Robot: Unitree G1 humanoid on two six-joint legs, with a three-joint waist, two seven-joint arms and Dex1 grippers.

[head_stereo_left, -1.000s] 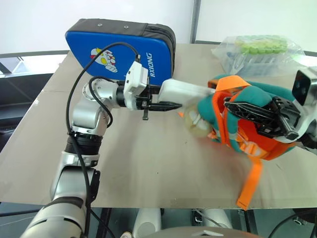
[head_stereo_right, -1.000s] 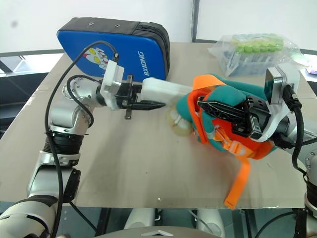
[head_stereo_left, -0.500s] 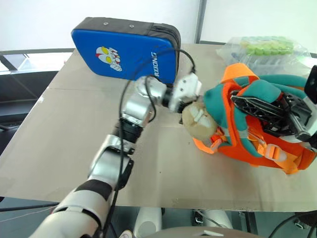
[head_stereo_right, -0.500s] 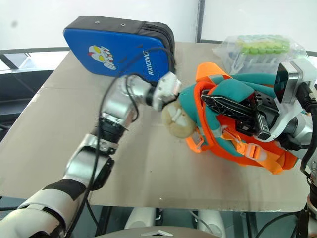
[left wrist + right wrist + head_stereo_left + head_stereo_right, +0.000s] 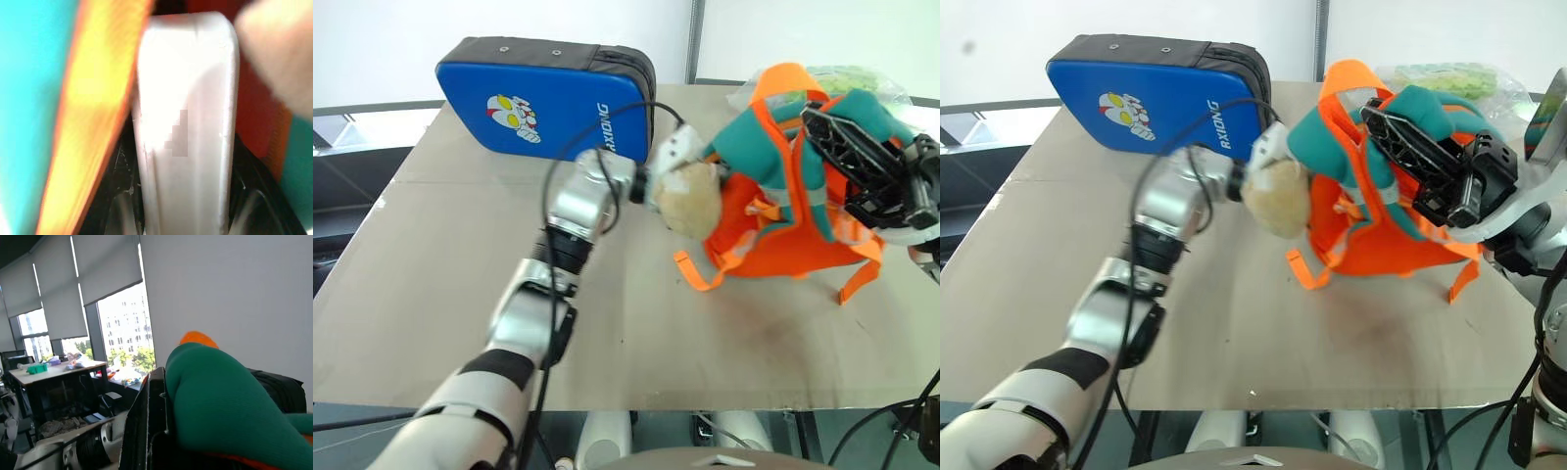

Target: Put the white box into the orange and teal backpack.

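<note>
- The left pincer (image 5: 183, 215) is clamped on the white box (image 5: 188, 122); in the left wrist view the box stands on edge between the two black fingers and runs straight out ahead of them, so its long axis lies along the line the pincer points.
- In the head views that pincer (image 5: 677, 157) sits at the mouth of the orange and teal backpack (image 5: 783, 211), just behind the beige plush toy (image 5: 690, 196). The wrist view shows an orange edge and teal fabric close on one side of the box and orange lining beyond its far end, so I judge the leading end is already entering the opening, though how deep cannot be told.
- The right pincer (image 5: 1445, 176) is shut on the teal upper shell of the backpack and holds it raised and tilted, opening turned toward the left arm, with the lower part of the backpack near the table (image 5: 460, 274).
- The coming move turns on one relation: the opening lies directly ahead of the box along its long axis, so a straight push along that line should seat it. The left arm carries the box; the right only presents the backpack.
- A risk, as I judge it: the box's edge could catch on the orange trim or the plush toy.
- The large blue padded case (image 5: 548, 93) stands behind, apart from the action.
</note>
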